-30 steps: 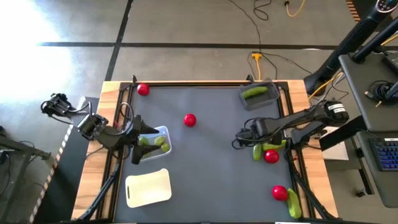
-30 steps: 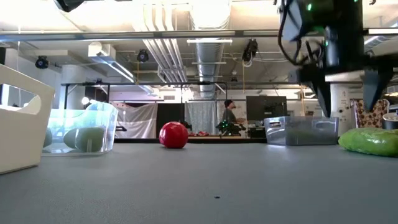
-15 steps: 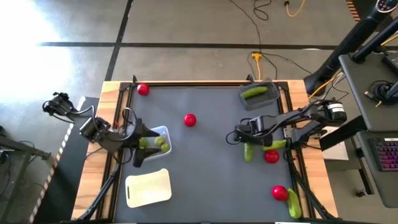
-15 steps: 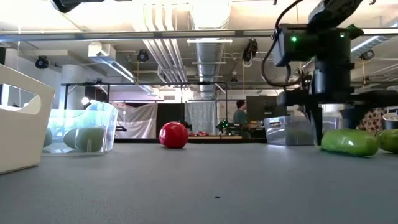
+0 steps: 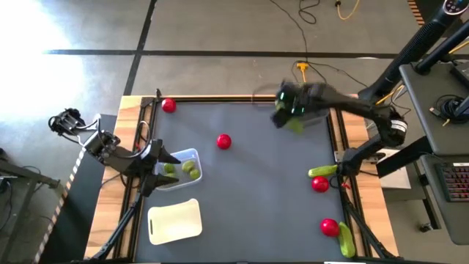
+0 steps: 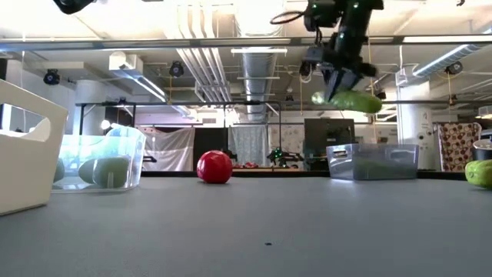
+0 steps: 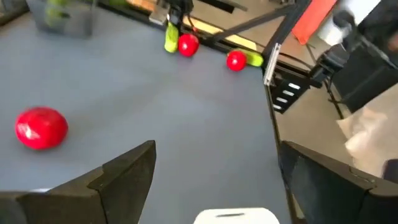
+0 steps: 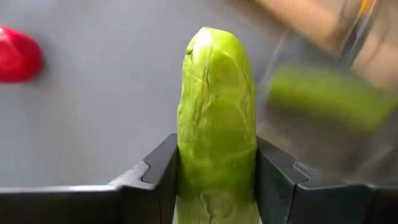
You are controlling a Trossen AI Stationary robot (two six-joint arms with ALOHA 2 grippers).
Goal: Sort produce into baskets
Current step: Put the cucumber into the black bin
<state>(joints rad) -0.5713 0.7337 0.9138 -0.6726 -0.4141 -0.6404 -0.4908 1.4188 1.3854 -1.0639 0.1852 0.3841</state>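
My right gripper [image 5: 291,116] is shut on a bright green cucumber [image 6: 350,100], high above the table beside the dark grey basket [image 6: 373,161], which holds another cucumber [image 8: 329,93]. My left gripper [image 5: 157,167] is open and empty over the clear basket [image 5: 183,170], where olive-green limes [image 6: 111,171] lie. The cream-white basket [image 5: 174,221] stands near the front left. Red tomatoes lie on the mat at the centre [image 5: 224,141], far left [image 5: 169,105] and right [image 5: 319,184]. A cucumber [image 5: 322,171] lies by the right tomato. My right gripper pinches the cucumber's two long sides [image 8: 186,155] between its two fingers [image 8: 158,171]. The fingers come from above, pointing down, and lie across it. The cucumber hangs roughly level below the fingers, lifted clear, one end [image 8: 208,37] reaching out past them.
Another tomato [image 5: 330,227] and cucumber [image 5: 346,240] lie at the front right corner. A raised black metal frame [image 5: 220,97] borders the dark mat. The middle of the mat [image 5: 249,198] is bare.
My right gripper has taken the cucumber off the mat near the right tomato, lifted it clear and carried it up and toward the far edge, to the dark grey basket. The other cucumber and the tomato stay where they were.
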